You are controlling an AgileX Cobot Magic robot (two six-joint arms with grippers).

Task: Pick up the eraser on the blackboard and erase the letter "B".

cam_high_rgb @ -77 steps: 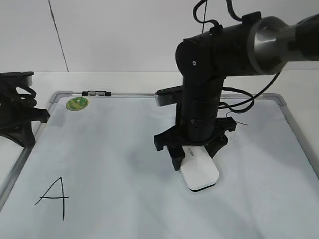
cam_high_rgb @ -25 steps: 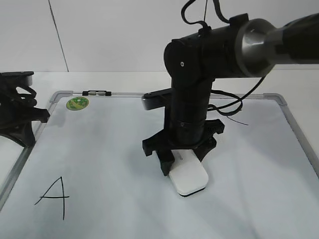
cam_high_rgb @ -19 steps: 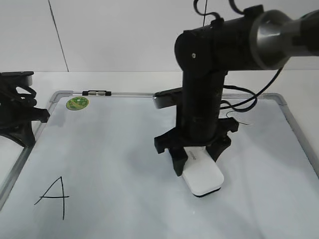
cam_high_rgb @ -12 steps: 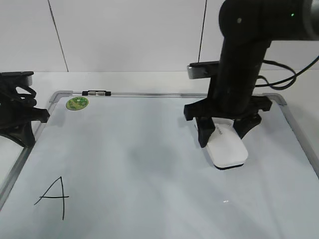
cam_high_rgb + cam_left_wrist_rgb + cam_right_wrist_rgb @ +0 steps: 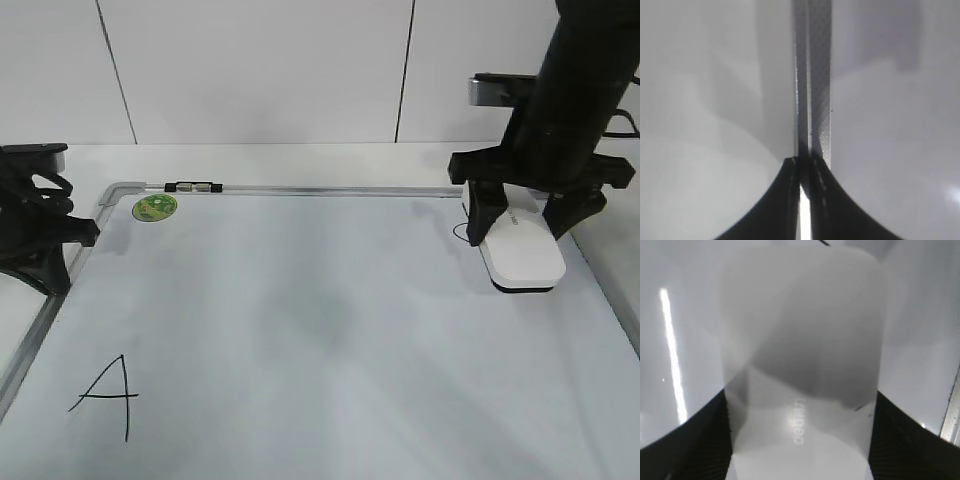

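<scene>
At right of the exterior frame, eraser [image 5: 521, 256] sits clamped betw. the right gripper [image 5: 527, 224] fingers, felt side on the blackboard [image 5: 300, 330] near its right edge. Letter "B" not visible; "A" [image 5: 105, 396] lower left. Left gripper [image 5: 801, 172] at far left w/ jaws pressed together, holding nothing.
</scene>
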